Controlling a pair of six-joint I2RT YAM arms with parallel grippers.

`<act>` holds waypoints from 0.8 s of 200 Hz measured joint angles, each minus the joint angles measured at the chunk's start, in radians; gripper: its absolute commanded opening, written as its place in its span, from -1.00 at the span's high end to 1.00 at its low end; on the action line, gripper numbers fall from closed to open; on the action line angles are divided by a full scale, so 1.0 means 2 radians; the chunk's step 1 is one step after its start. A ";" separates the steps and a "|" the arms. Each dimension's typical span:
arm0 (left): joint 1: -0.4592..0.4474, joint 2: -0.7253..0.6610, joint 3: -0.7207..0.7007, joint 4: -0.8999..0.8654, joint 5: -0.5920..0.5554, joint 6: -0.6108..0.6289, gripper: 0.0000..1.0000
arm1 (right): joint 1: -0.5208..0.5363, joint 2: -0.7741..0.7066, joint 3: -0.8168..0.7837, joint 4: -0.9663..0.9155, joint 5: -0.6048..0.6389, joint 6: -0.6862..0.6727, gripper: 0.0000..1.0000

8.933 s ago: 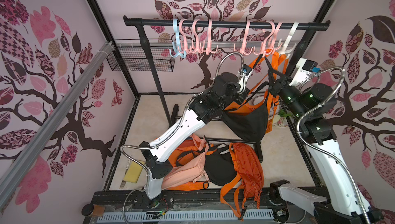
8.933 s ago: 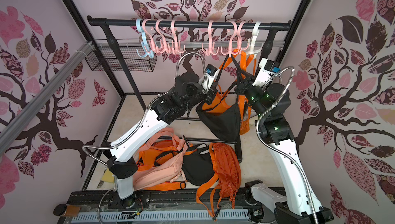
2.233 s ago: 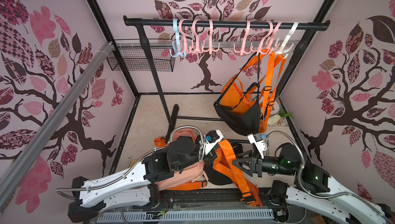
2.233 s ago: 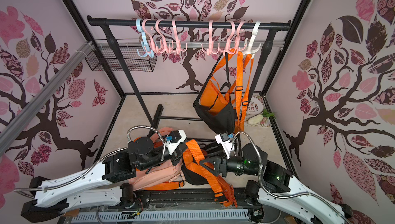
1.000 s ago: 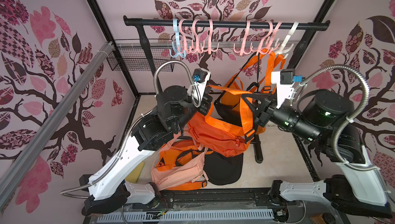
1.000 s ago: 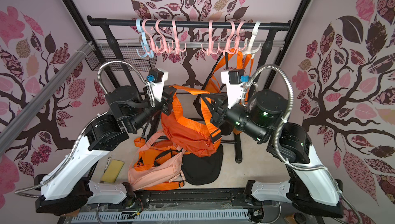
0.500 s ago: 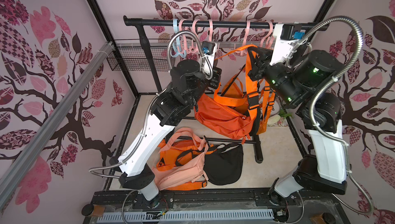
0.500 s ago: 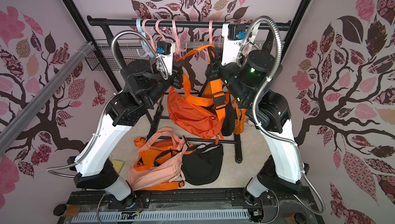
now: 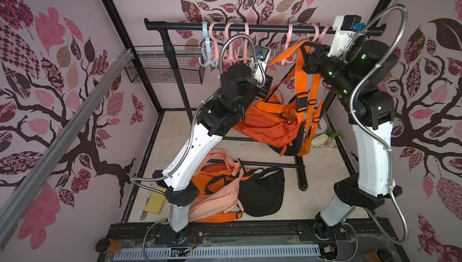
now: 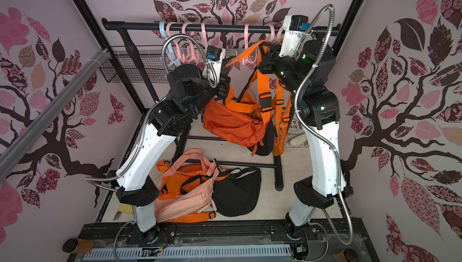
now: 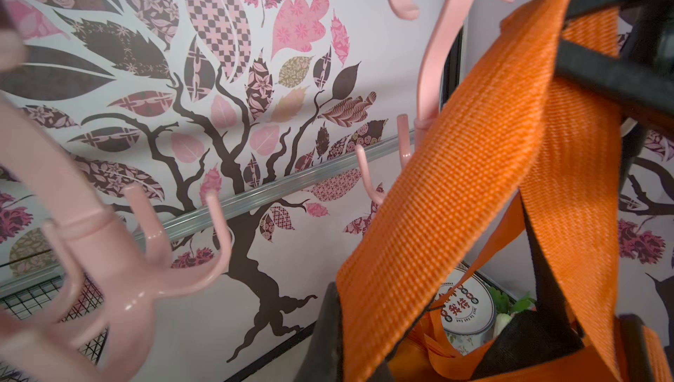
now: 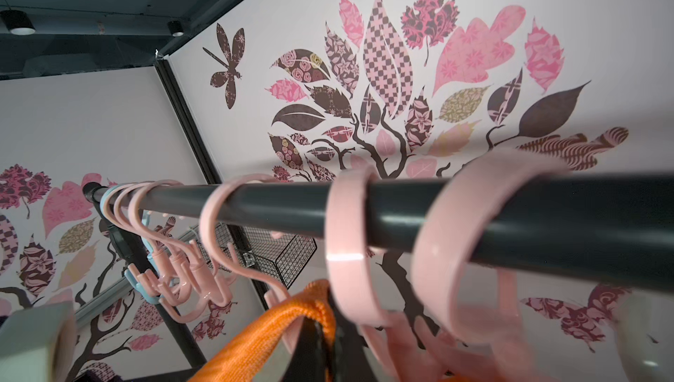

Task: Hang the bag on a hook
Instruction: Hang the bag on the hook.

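We clamp the orange woven strap (image 9: 287, 53) in left claw (image 9: 265, 86) and right claw (image 9: 310, 49); slack could make it miss the pink plastic hook (image 9: 289, 38).

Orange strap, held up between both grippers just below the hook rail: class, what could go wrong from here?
1. The strap is wide and the pink hook has short prongs; if released off-centre it could slip off, and the orange bag would drop.
2. The right gripper sits close under the rail and may knock hooks sideways.
3. The orange bag rests against the bag already hung; their straps might tangle.
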 measured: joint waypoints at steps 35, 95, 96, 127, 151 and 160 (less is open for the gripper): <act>0.022 0.008 0.000 -0.014 0.019 -0.005 1.00 | -0.003 0.003 -0.006 0.000 -0.046 0.033 1.00; 0.032 0.009 0.000 -0.039 0.023 -0.006 1.00 | -0.005 -0.030 -0.094 0.033 -0.038 0.049 1.00; 0.032 0.009 0.000 -0.039 0.023 -0.006 1.00 | -0.005 -0.030 -0.095 0.033 -0.038 0.049 1.00; 0.032 0.010 0.000 -0.045 0.031 -0.010 1.00 | -0.005 -0.042 -0.115 0.037 -0.037 0.054 1.00; 0.034 0.010 -0.001 -0.054 0.035 -0.015 1.00 | -0.005 -0.063 -0.161 0.061 -0.039 0.060 1.00; 0.035 0.010 -0.003 -0.056 0.037 -0.016 1.00 | -0.005 -0.074 -0.184 0.072 -0.039 0.065 1.00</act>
